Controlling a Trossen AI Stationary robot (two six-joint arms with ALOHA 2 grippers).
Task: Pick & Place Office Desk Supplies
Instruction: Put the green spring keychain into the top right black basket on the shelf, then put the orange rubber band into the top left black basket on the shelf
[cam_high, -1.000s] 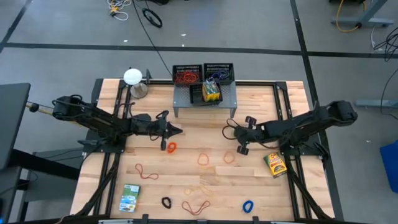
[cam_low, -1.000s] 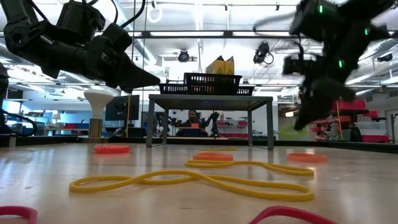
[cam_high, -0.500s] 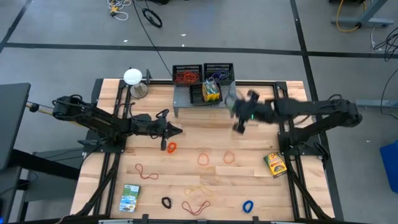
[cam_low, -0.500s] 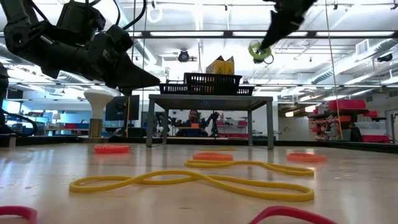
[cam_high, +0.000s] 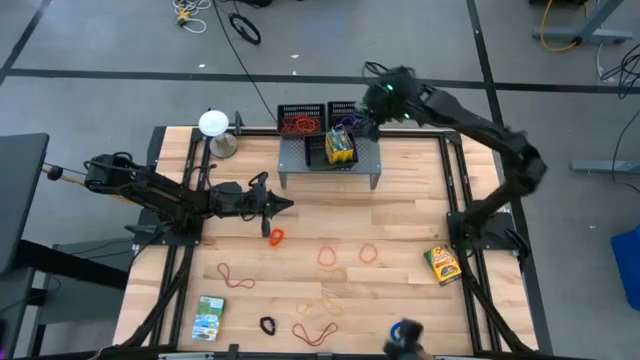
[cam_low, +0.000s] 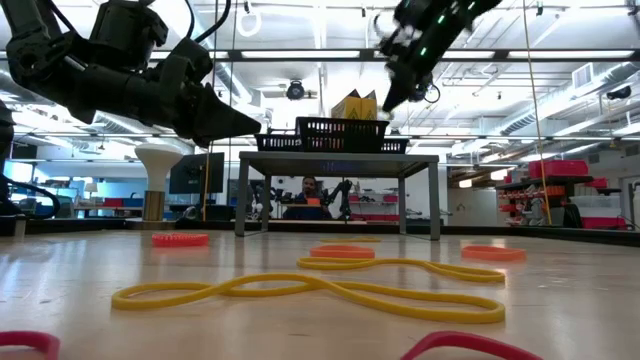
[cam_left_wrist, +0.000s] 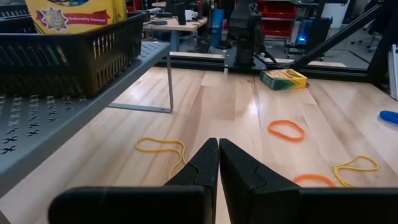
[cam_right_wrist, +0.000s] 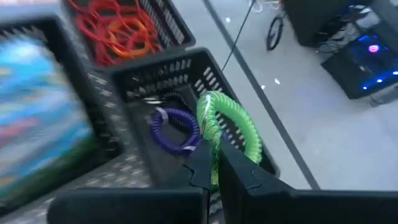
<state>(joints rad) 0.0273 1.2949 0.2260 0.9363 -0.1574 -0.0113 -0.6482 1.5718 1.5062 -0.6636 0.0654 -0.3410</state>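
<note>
green band (cam_right_wrist: 225, 127) is the thing i am carrying, pinched in my right claw (cam_right_wrist: 214, 163), whose fingers are clamped together on it.

from above: a second ago my right arm was low over the table near the orange loops; now i am reaching up over the shelf (cam_high: 365, 162), with my right claw (cam_high: 368, 112) hanging above the right-hand tray (cam_high: 352, 117). that means the pick is done and the drop is what is left. my left claw (cam_high: 283, 207) is waiting over the table by an orange band (cam_high: 276, 236), fingers closed, holding nothing. more bands and two boxes (cam_high: 441, 263) are lying on the wood, so plenty is still left to sort.

from table height: my right claw (cam_low: 388, 97) is hovering just above the tray (cam_low: 343, 129) on the shelf; a second ago it was lower, near the table. a yellow band (cam_low: 330, 285) is lying close in front.

left wrist: fingers (cam_left_wrist: 202, 168) are pressing together, empty.

right wrist: the green band is hanging over the tray (cam_right_wrist: 186, 68), where a purple band (cam_right_wrist: 176, 129) is already lying. i judge that opening here would land it inside.
</note>
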